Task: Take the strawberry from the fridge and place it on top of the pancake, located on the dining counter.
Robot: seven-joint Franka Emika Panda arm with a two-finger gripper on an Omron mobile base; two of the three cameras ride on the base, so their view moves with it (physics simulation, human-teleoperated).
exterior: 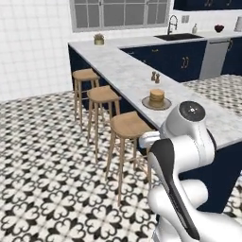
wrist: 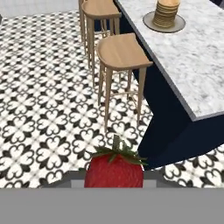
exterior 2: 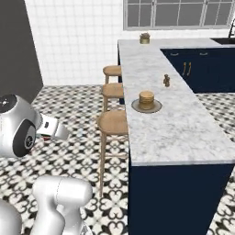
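Note:
The strawberry [wrist: 113, 171], bright red with a green leafy cap, sits at the bottom of the hand view, and my gripper [wrist: 113, 180] is shut on it. It hangs over the patterned floor, short of the near corner of the dining counter [wrist: 197, 65]. The pancake [wrist: 166, 12] is a golden stack on a round grey plate [wrist: 151, 21], farther along the marble top. The pancake [exterior: 157, 98] [exterior 2: 146, 99] also shows in both base views, past my hand [exterior 2: 53, 128]. A dark grey slab [exterior 2: 16, 46] stands at the left; I cannot tell whether it is the fridge.
Three wooden stools [exterior: 127, 125] [exterior 2: 112, 121] [wrist: 122, 52] line the counter's floor side, the nearest just ahead of the strawberry. Two small shakers [exterior: 155, 76] [exterior 2: 166, 81] stand beyond the plate, a potted plant [exterior: 99, 39] at the far end. Navy cabinets and a sink [exterior: 177, 36] lie behind.

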